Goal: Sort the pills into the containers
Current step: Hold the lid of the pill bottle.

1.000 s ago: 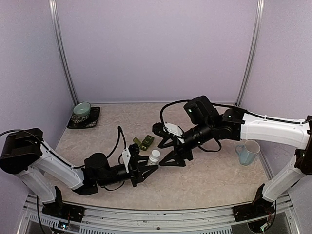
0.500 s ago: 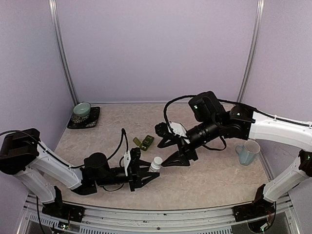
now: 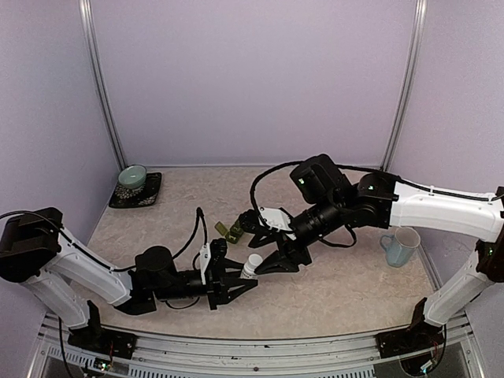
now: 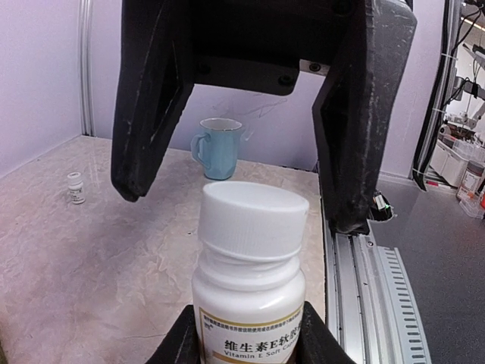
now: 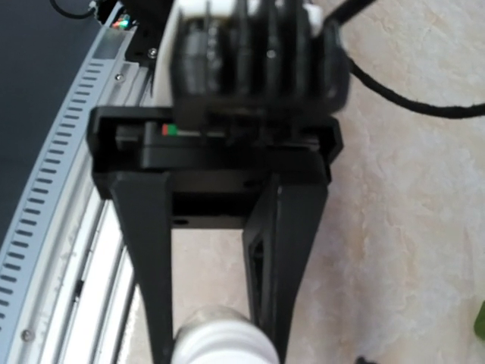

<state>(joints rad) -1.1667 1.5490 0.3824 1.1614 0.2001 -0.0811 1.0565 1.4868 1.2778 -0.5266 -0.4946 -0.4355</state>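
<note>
Top external: showed containers (image 3: 235,229) at 11 o'clock from bottle (image 3: 251,264), near, apart.
Left claw (image 4: 250,340): clamped on bottle body.
Right claw (image 4: 239,209): stood half open astride cap (image 4: 256,216), gripped nothing.
Risk: might have tipped bottle or slid off cap if squeezed off-centre.
Risk, left hold: might have turned with cap if clamped too loosely, leaving bottle sealed.

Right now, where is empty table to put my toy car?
Bare table lies along the back, right of the bowl, and at the front between the bottle and the mug. The middle is crowded: the left gripper and right gripper meet at the bottle, with the containers just behind.
</note>
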